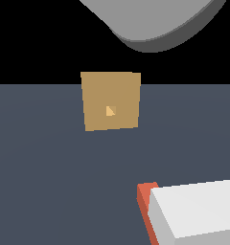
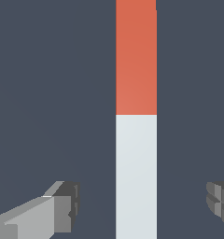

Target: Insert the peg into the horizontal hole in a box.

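In the wrist view, going left to right: one finger (image 2: 62, 207) of the tool (image 2: 144, 205) stands off to one side, then a strip of bare bench (image 2: 48, 93), then the peg (image 2: 136, 140), then more bare bench, then the other finger at the picture's edge. The tool is spread wide and holds nothing; both fingers are clear of the peg, with open gaps on either side. The peg lies flat on the bench between them, its long axis running straight across the line that joins the two fingers, so a closing stroke would meet its two long sides squarely. The fingers bracket the pale grey-white half; the red-orange half stretches away from the tool.

In the exterior view, the box (image 1: 119, 93) sits left of centre, upright on the bench, its flat face toward the camera and the hole (image 1: 110, 111) in the middle of that face. The peg is down at the lower right, large and near the camera, well apart from the box, pale half hidden by the white part of the hand to the right and a sliver of red end on its left.

My judgement: the grasp has not begun. What matters next is that the peg is centred between the fingers and crosswise to them, so the tool need only descend and close on the pale half, leaving the red end free to lead into the hole.
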You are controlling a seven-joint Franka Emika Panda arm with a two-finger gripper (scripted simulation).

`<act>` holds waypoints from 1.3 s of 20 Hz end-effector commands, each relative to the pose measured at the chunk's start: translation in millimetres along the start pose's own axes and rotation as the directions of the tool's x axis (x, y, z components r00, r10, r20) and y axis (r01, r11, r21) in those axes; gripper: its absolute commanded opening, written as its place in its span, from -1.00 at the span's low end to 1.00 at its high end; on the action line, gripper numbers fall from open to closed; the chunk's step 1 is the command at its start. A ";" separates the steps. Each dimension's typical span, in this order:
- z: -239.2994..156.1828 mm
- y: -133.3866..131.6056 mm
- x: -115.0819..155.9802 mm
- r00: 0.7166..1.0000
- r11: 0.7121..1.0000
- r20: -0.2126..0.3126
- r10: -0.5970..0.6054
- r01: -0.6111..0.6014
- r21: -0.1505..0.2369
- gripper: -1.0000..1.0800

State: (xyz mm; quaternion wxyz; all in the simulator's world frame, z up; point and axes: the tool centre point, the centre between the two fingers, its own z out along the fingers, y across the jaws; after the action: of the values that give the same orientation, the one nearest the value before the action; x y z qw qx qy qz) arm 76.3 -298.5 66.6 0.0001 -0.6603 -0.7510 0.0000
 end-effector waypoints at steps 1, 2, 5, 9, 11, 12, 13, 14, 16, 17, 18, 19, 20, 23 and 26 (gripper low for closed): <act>-0.2 0.2 0.3 1.000 1.000 0.000 -0.001 0.001 0.000 0.92; 0.4 0.2 0.2 1.000 1.000 0.000 0.000 0.000 0.000 0.92; 6.5 0.1 0.3 1.000 1.000 0.000 0.000 0.000 0.000 0.92; 25.5 -0.3 0.6 1.000 1.000 0.000 0.000 0.000 0.000 0.92; 37.4 -0.6 0.8 1.000 1.000 0.000 0.000 0.000 0.000 0.92; 42.0 -0.8 0.9 1.000 1.000 0.000 0.000 0.000 0.000 0.92; 45.8 -0.8 1.0 1.000 1.000 0.000 0.000 0.000 0.000 0.92; 48.7 -0.8 1.0 1.000 1.000 0.000 0.000 0.000 0.000 0.92; 51.6 -0.4 1.1 1.000 1.000 0.000 -0.001 0.001 0.000 0.92; 51.8 -0.1 0.9 1.000 1.000 0.000 -0.001 0.001 0.000 0.92; 51.1 0.2 0.7 1.000 1.000 0.000 -0.001 0.001 0.000 0.92; 50.2 0.5 0.5 1.000 1.000 0.000 -0.001 0.001 0.000 0.92; 49.9 0.6 0.4 1.000 1.000 0.000 -0.001 0.001 0.000 0.92; 49.9 0.6 0.4 1.000 1.000 0.000 -0.001 0.001 0.000 -1.00; 49.9 0.6 0.4 1.000 1.000 0.000 -0.001 0.001 0.000 -1.00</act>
State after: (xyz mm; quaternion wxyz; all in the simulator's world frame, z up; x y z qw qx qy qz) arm 76.6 -297.8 16.3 0.0003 -0.6600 -0.7512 0.0001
